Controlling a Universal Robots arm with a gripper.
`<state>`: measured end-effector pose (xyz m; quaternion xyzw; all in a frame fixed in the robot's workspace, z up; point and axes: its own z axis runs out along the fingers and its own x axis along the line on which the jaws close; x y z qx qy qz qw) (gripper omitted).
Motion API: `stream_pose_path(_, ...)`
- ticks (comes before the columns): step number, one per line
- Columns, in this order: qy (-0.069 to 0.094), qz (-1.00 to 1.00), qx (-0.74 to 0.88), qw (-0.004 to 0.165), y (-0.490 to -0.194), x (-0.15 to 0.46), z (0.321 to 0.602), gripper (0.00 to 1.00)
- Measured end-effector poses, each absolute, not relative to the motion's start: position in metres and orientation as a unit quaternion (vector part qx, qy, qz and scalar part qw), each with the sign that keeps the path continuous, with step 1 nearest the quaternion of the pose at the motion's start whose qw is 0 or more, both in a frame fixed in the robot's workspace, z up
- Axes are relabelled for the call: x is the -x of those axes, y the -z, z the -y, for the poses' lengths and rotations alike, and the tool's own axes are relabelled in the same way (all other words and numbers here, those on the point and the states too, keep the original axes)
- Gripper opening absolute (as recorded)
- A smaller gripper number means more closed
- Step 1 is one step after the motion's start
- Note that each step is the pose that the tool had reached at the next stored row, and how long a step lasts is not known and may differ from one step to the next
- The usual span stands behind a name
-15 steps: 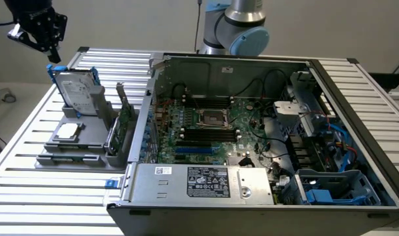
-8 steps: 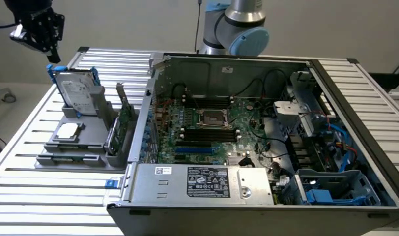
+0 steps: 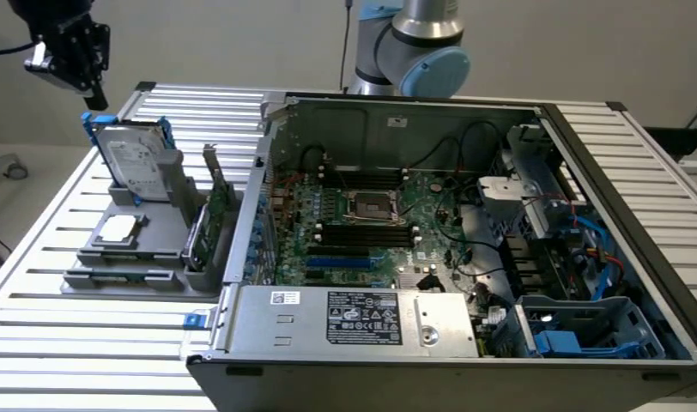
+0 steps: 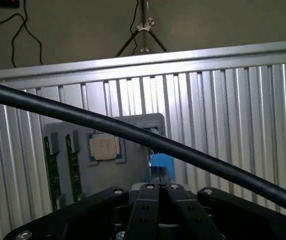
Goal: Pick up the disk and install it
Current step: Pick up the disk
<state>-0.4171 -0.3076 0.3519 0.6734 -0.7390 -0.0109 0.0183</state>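
1. The table (image 3: 51, 343) carries everything; the open computer case (image 3: 406, 129) lies on it across the centre and right of the exterior view.
2. The holder (image 3: 97, 253) sits on the table at the frame's left, just beside the case.
3. The disk (image 3: 136, 159) stands upright at the holder's far end, upper left.
4. The chip (image 3: 118, 227) lies flat on the holder, before the disk.
5. The circuit card (image 3: 217, 215) stands on edge between chip and case.
6. The gripper (image 3: 94, 96) hangs above the disk, apart from it, in the upper-left corner.
7. The arm's base (image 3: 423, 51) stands behind the case, top centre.
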Motion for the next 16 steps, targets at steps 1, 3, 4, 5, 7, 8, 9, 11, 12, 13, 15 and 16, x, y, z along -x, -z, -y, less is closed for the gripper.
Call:
stream_pose_path(1, 0.008, 0.736, -0.677, 0.016, -0.3519, 0.4171, 0.3072, 0.11)
stream_pose_path(3, 0.003, 0.730, -0.684, 0.010, -0.3518, 0.4171, 0.3064, 0.11)
stream_pose_path(4, 0.001, 0.727, -0.687, 0.008, -0.3517, 0.4171, 0.3059, 0.11)
stream_pose_path(5, 0.001, 0.723, -0.690, 0.008, -0.3516, 0.4171, 0.3053, 0.11)
stream_pose_path(7, 0.000, 0.716, -0.698, 0.008, -0.3517, 0.4171, 0.3042, 0.11)
stream_pose_path(8, 0.000, 0.712, -0.702, 0.008, -0.3517, 0.4171, 0.3035, 0.11)
stream_pose_path(9, 0.000, 0.707, -0.707, 0.008, -0.3517, 0.4171, 0.3027, 0.11)
stream_pose_path(11, 0.000, 0.698, -0.716, 0.008, -0.3517, 0.4171, 0.3016, 0.11)
stream_pose_path(12, 0.000, 0.695, -0.719, 0.008, -0.3517, 0.4174, 0.3013, 0.11)
stream_pose_path(13, 0.000, 0.693, -0.721, 0.008, -0.3517, 0.4185, 0.3011, 0.11)
stream_pose_path(15, 0.000, 0.690, -0.723, 0.008, -0.3517, 0.4209, 0.3010, 0.11)
stream_pose_path(16, 0.000, 0.690, -0.724, 0.008, -0.3516, 0.4217, 0.3011, 0.17)
